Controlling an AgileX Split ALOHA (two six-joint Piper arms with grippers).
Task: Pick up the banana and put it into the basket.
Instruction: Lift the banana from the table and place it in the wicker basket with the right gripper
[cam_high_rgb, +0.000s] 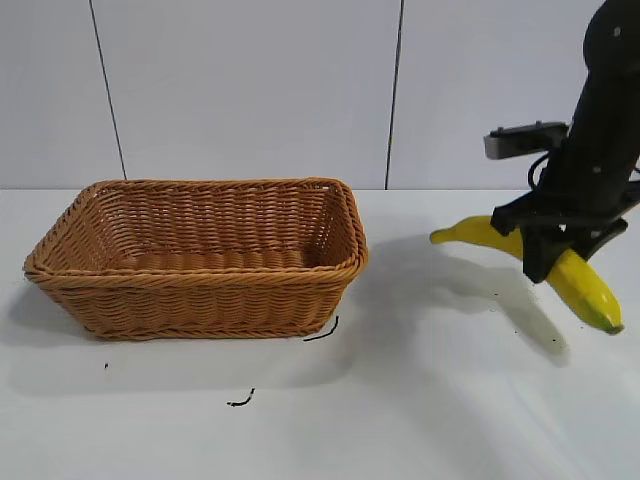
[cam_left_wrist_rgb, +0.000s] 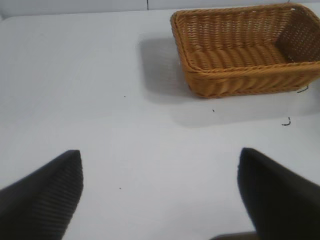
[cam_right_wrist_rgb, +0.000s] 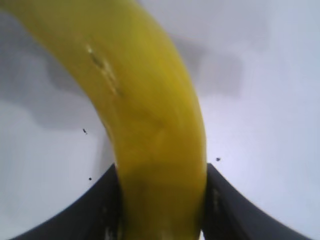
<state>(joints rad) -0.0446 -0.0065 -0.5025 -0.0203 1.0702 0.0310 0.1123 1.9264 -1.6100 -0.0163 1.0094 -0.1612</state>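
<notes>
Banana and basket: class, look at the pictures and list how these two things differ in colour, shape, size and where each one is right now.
Colour: the banana is smooth bright yellow; the basket is tan-brown woven wicker.
Shape and size: the banana is long and curved, the basket rectangular with flared sides and far larger.
Position: the banana is held off the table, tilted, in the right gripper; the basket rests on the table, holding nothing.

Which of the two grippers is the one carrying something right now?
The right gripper, shut on the banana and lifted off the table right of the basket. The left gripper is open, empty.
</notes>
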